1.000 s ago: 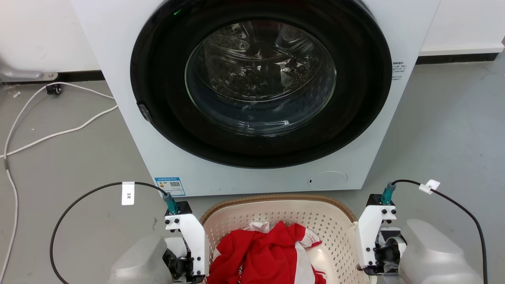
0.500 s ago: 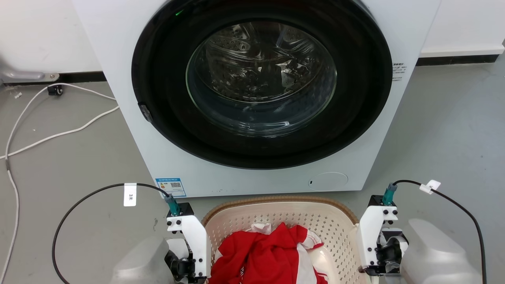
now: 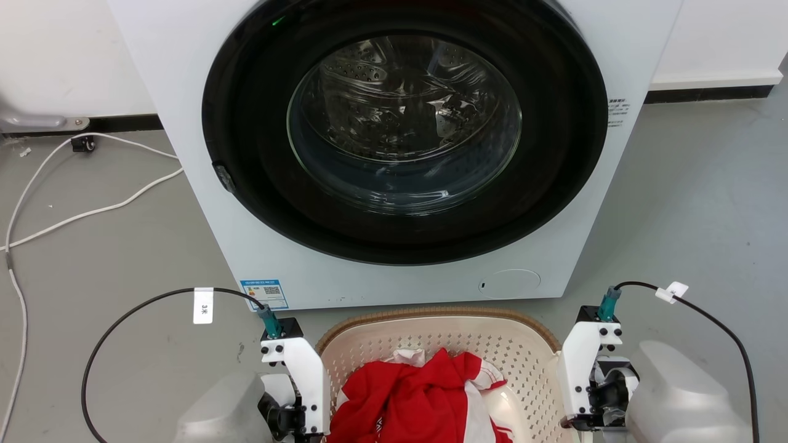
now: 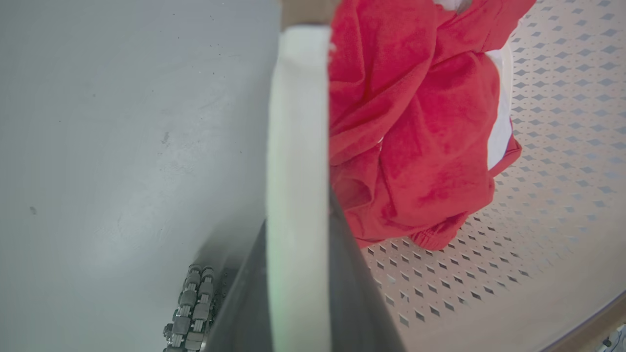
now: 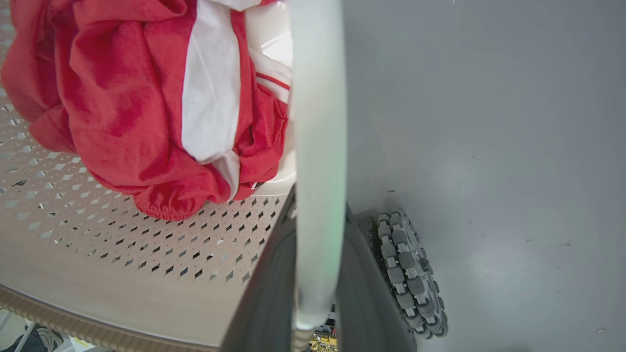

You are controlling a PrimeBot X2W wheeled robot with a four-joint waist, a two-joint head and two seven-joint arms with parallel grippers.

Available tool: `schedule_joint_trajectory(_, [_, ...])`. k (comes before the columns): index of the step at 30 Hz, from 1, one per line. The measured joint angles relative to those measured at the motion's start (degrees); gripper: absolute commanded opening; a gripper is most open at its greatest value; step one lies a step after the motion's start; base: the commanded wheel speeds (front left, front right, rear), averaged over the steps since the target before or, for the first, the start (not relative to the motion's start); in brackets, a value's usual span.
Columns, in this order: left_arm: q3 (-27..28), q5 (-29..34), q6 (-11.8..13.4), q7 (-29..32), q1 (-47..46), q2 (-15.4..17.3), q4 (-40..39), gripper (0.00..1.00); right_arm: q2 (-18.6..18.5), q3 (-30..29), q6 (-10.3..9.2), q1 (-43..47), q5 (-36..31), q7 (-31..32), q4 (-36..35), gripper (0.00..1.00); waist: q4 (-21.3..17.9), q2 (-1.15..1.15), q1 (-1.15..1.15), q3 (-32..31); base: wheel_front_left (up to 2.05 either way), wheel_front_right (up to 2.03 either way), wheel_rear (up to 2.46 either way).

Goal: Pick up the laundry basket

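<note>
The laundry basket (image 3: 505,344) is probably light: it is thin perforated plastic, and it carries only a red and white garment (image 3: 418,394), which is soft and adds little weight. The walls look stiff enough to keep their shape, but such plastic may bend a little if only one side is raised. The smooth white loop handles are the proper places to take hold. They are narrow and may slip or turn between the fingers, so both sides should rise together and at the same level.

The basket stands just in front of the foot of the washing machine (image 3: 381,283), about centred below its round door, with its brown rim near the machine's bottom edge. Whether it rests on the grey floor (image 3: 123,246) cannot be told.

In front of the machine's lower left corner, the left gripper (image 4: 299,230) is at the basket's left side. In the left wrist view, the left handle (image 4: 298,122) runs between the two dark fingers, which are close against it on both sides, so this gripper appears to be clamped on it.

In front of the machine's lower right corner, the right gripper (image 5: 318,220) is at the basket's right side. Here also the right handle (image 5: 318,98) passes between the fingers, which hold it narrowly.
</note>
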Motion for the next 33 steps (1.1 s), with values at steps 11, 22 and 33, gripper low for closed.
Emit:
schedule_joint_trajectory(11, [-0.79,-0.90,0.00,-0.23,0.00,-0.11,0.19,0.00,0.03,-1.15,0.00,0.08,-1.08,0.22,0.00,0.00,0.06,0.00,0.00,-0.03,0.00,0.00,0.00])
schedule_joint_trajectory(22, [-1.62,-1.74,0.00,-0.27,0.01,-0.12,0.38,0.00,0.23,-2.19,0.00,0.29,-2.11,0.00,0.00,0.00,-0.04,0.00,0.00,-0.16,0.00,0.00,0.00])
schedule_joint_trajectory(33, [-2.50,-2.32,0.00,-0.68,0.01,-0.03,0.47,0.00,0.42,-3.09,0.00,0.32,-2.78,-0.08,0.01,0.00,-0.22,0.00,0.00,-0.11,0.00,0.00,0.00])
